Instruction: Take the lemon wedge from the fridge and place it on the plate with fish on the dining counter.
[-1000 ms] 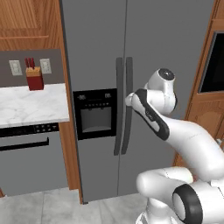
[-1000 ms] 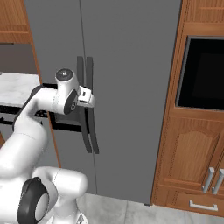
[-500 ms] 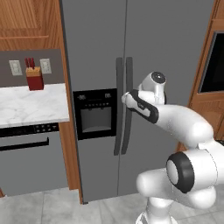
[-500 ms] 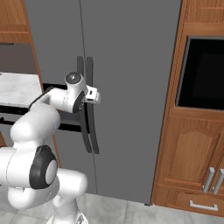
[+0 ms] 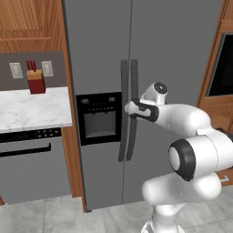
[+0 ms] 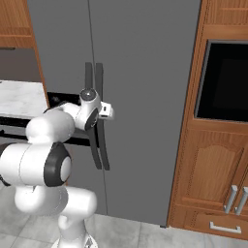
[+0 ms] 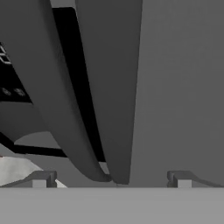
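The fridge (image 5: 136,68) stands shut, so the lemon wedge presumably sits inside. The fingers (image 7: 111,178) are spread fully wide, holding nothing, straddling the right door's handle (image 7: 114,87), whose long axis runs twelve to six o'clock, dead ahead.

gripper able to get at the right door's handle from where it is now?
Probably yes. The gripper is open, close in front of the fridge, with the right door's handle rising between its fingertips and nothing between them. Both doors are shut.
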